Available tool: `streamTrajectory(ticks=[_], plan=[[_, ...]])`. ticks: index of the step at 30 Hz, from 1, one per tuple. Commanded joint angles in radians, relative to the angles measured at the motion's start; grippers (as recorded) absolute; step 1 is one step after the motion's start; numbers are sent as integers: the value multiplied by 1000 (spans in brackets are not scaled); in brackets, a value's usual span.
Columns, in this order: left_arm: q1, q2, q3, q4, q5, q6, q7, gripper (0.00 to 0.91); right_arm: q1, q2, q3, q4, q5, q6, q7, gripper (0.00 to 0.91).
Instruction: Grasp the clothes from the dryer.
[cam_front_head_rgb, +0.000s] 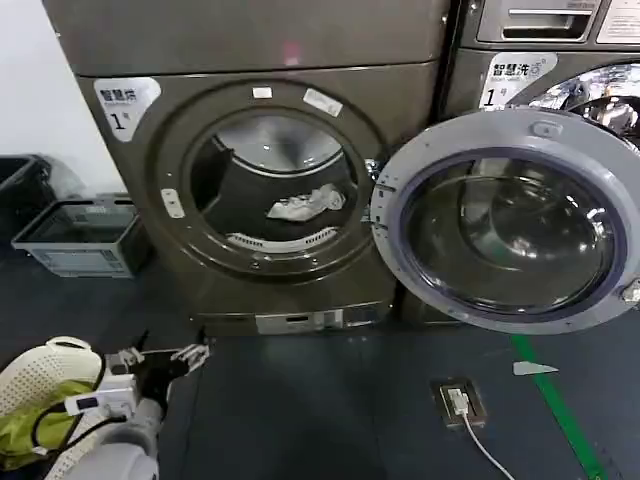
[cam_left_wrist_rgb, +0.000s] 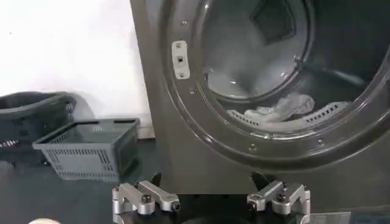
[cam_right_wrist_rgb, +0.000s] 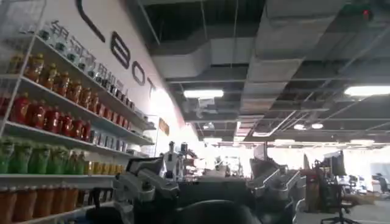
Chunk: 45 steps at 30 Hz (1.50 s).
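Note:
The dryer (cam_front_head_rgb: 150, 190) stands in front of me with its round door (cam_front_head_rgb: 400, 170) swung open to the right. Inside the dark drum mouth lies the clothes (cam_front_head_rgb: 306, 204), a small whitish crumpled piece, also seen low in the drum in the left wrist view (cam_left_wrist_rgb: 281, 108). My left gripper (cam_front_head_rgb: 168, 353) hangs low at the left, well short of the dryer's front and below the drum mouth. Its fingers (cam_left_wrist_rgb: 146, 198) are spread wide, so the left gripper (cam_left_wrist_rgb: 211, 201) is open and empty. My right gripper (cam_right_wrist_rgb: 210, 189) points away into the room, open and empty.
A grey plastic basket (cam_front_head_rgb: 80, 235) and a dark bin (cam_front_head_rgb: 20, 185) stand on the floor left of the dryer. A white perforated basket with yellow-green cloth (cam_front_head_rgb: 30, 420) sits by my left arm. A neighbouring machine (cam_front_head_rgb: 560, 40) stands right. A floor socket with cable (cam_front_head_rgb: 458, 400) lies ahead.

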Motion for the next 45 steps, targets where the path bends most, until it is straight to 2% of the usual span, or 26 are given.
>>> streamTrajectory(ticks=[1,24,32,39,45], plan=[[-1,-2,-4,2,-6,49,-1,907,-2,0,1,0,1,2,6,907],[-5,-2,-1,25,2,49,-2,907,-13,15,14,18,2,1,10,907],[-6,0,10,27,4,49,-2,907,-18,26,14,23,16,22,34,907],[-6,-1,12,23,4,49,-1,907,-24,26,28,18,61,41,85,907],[-5,-1,14,26,4,49,0,907,-30,29,36,26,105,75,82,907]])
